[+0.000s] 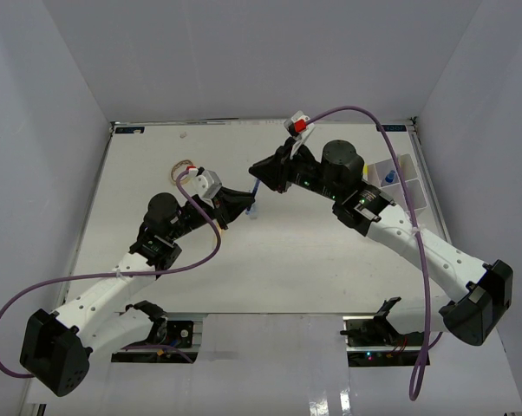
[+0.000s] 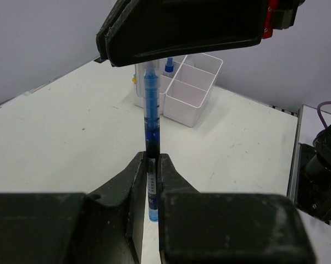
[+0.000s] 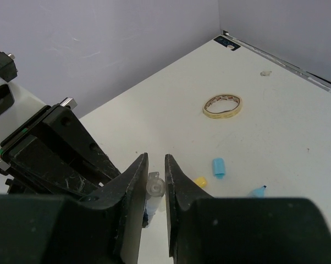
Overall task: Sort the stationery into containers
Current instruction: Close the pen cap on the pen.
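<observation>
A blue pen point(image 2: 152, 104) stands upright between the two arms, above the table's middle point(image 1: 254, 196). My left gripper point(image 2: 152, 165) is shut on its lower end, near the printed label. My right gripper point(image 3: 156, 165) reaches in from the side, its jaws closed against the pen's clear cap point(image 3: 155, 187). In the top view the two grippers meet, left point(image 1: 242, 206) and right point(image 1: 257, 170). The white compartment box of the containers point(image 2: 193, 91) stands behind the pen, at the table's right edge point(image 1: 398, 178), with a small blue bottle point(image 2: 169, 66) in it.
A tan loop point(image 3: 222, 105) lies at the far left of the table point(image 1: 185, 169). Below my right gripper lie a light-blue cap point(image 3: 218, 166), a small yellow cap point(image 3: 200, 181) and a blue-tipped piece point(image 3: 257, 192). White walls enclose the table.
</observation>
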